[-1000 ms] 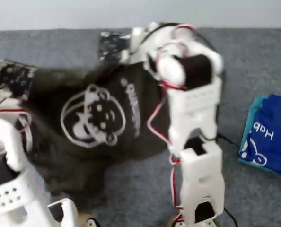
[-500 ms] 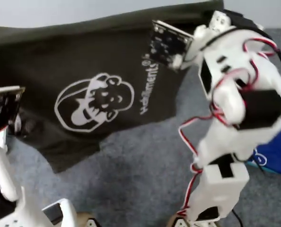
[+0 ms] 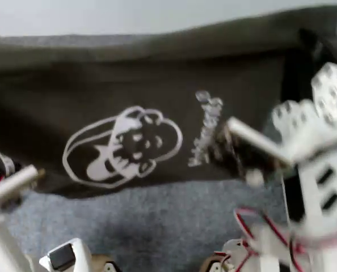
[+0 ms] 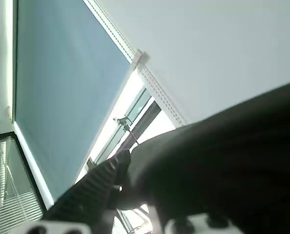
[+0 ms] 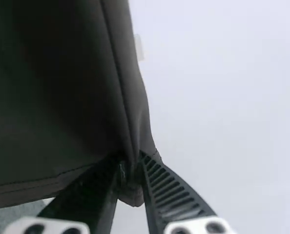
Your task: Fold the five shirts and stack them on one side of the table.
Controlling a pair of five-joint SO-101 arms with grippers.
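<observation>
A dark olive shirt (image 3: 157, 79) with a white cartoon print (image 3: 123, 144) hangs spread wide above the grey table, held up by its top edge. In the left wrist view my left gripper (image 4: 123, 165) is shut on a fold of the dark shirt (image 4: 233, 156). My right gripper (image 5: 130, 170) pinches a hemmed corner of the shirt (image 5: 52, 87) between its ribbed fingers. In the high view the right arm (image 3: 310, 147) rises at the right in front of the cloth, and the left arm (image 3: 9, 187) stands at the lower left.
Bare grey table (image 3: 157, 226) lies below the hanging shirt. The two arm bases (image 3: 66, 258) (image 3: 225, 263) sit at the near edge. A window with a blind (image 4: 52, 97) shows behind the left gripper.
The shirt went from being held partly bunched above the table to hanging stretched out in the air. Both arms rose and moved apart, and the blue folded shirt at the right is now out of sight.
</observation>
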